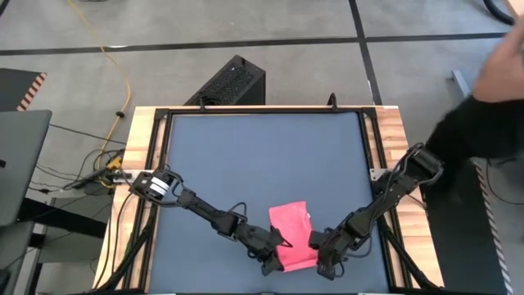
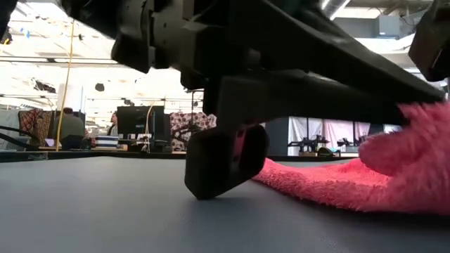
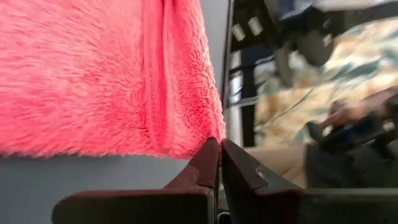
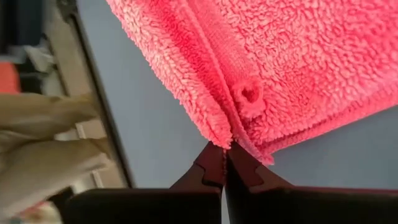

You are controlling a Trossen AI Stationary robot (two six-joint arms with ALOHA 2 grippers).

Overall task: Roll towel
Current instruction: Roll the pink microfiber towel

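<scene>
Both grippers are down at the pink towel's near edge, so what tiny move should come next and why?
Probably lift and carry the pinched edge a little toward the far side to start the roll. The left gripper and right gripper each look shut on a near corner of the towel, which otherwise lies flat on the table.

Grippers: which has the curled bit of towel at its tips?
The right gripper: a small curl of the towel sits just past its shut tips. The left gripper meets a raised corner.
</scene>
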